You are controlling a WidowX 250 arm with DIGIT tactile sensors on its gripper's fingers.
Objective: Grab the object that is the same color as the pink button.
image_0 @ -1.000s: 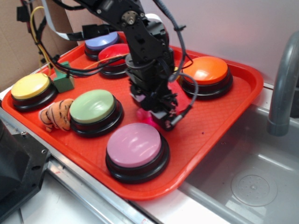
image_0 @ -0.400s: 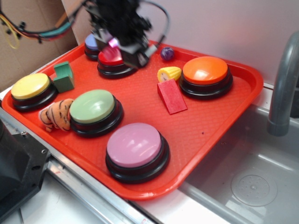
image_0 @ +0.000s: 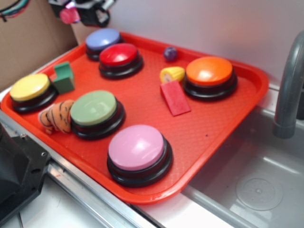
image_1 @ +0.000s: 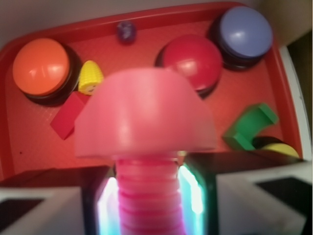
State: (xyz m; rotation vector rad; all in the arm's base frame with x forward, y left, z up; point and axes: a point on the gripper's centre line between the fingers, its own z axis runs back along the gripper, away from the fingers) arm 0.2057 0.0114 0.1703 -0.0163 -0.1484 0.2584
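One grasp is looking done: I am seeing the jaws pinching the pink bolt point(image_1: 145, 161) by its ribbed shaft, high above the tray point(image_0: 228, 123), well apart from the pink button point(image_0: 137, 147). Next I am only needing a steady hold.

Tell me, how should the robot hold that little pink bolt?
By its ribbed shaft, as the gripper holds the pink bolt now: a finger on each side, just under the wide head. The ridges probably stop slipping, and the head cannot slide through.
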